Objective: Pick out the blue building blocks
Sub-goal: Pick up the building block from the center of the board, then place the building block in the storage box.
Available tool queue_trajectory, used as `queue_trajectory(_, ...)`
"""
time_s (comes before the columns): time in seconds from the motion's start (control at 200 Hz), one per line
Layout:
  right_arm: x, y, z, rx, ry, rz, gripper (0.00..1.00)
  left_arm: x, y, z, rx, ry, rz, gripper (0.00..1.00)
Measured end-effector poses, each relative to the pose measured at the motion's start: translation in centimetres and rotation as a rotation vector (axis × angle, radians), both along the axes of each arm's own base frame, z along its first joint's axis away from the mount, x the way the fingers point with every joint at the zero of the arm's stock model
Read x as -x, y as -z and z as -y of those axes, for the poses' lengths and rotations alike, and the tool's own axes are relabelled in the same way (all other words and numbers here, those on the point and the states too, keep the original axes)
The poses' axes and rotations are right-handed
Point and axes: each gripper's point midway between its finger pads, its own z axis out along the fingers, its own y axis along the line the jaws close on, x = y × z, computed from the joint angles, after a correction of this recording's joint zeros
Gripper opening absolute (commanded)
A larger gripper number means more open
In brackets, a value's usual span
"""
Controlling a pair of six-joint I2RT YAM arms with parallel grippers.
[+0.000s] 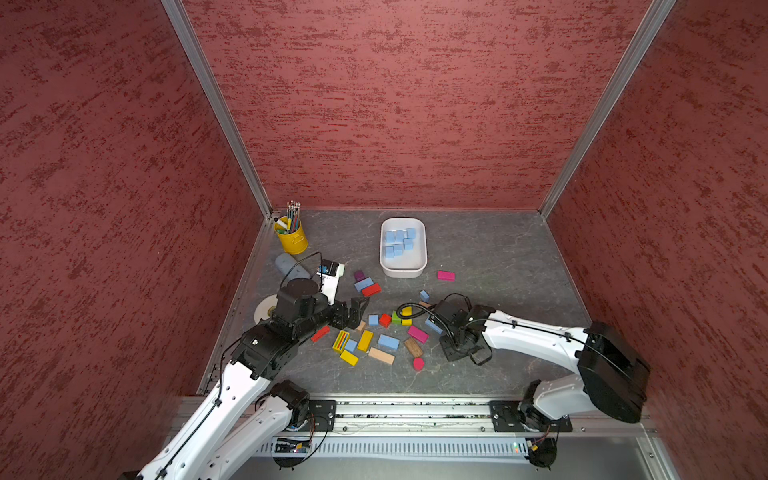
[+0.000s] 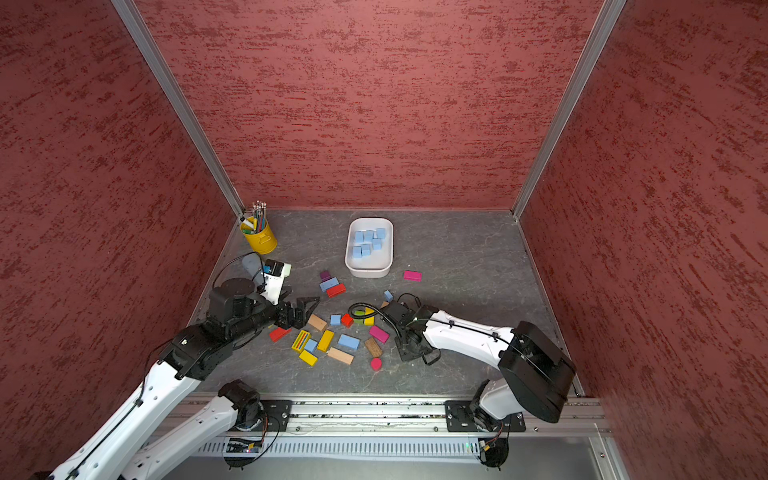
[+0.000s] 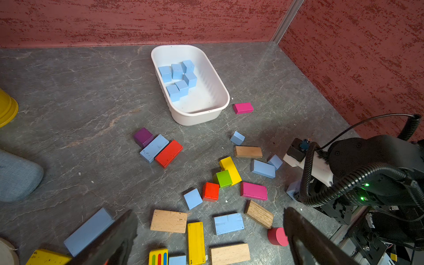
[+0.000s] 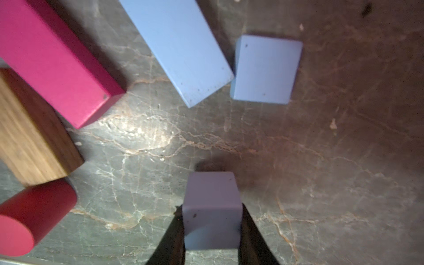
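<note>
Grasp step: right gripper [image 4: 212,220] is clamped on a small blue cube [image 4: 211,195], which looks seated on the tabletop [image 4: 321,160]. Left gripper [image 1: 359,309] hangs wide open over the pile, holding nothing. Next move: lift straight up, carry to the white tray [image 1: 424,249] holding blue cubes [image 1: 399,241], and release inside the rim.

Blue cubes [image 1: 398,248] lie in tray [image 1: 401,271]; one blue cube [image 4: 212,211] sits gripped.
</note>
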Motion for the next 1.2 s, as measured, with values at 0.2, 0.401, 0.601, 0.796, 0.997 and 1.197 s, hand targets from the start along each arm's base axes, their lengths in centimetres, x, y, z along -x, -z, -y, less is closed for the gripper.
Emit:
queue_trajectory(0.2,-1.4,-1.8,-1.4,-0.045,-0.009,0.052,0.10,0.0,0.0,0.0,0.001,0.000,0.001,1.00)
queue_trajectory(0.401,-4.6,-6.1,-4.4,-0.135,-0.032,0.184,0.07,0.0,0.0,0.0,0.001,0.001,0.001,1.00)
queue_trajectory(0.601,-9.1,-10.6,-8.3,-0.195,-0.060,0.338,0.06,0.1,-0.2,0.0,0.004,0.001,0.006,1.00)
queue_trajectory(0.796,-13.2,-11.4,-11.1,-0.176,-0.079,0.402,0.05,0.3,-0.6,-0.2,0.012,0.000,0.021,1.00)
queue_trajectory(0.997,-17.9,-12.4,-12.4,-0.172,-0.050,0.451,0.05,0.4,-0.8,-0.2,0.015,0.000,0.027,1.00)
queue_trajectory(1.197,-22.3,-12.9,-12.5,-0.170,-0.005,0.485,0.05,0.4,-0.8,-0.2,0.016,0.000,0.030,0.99)
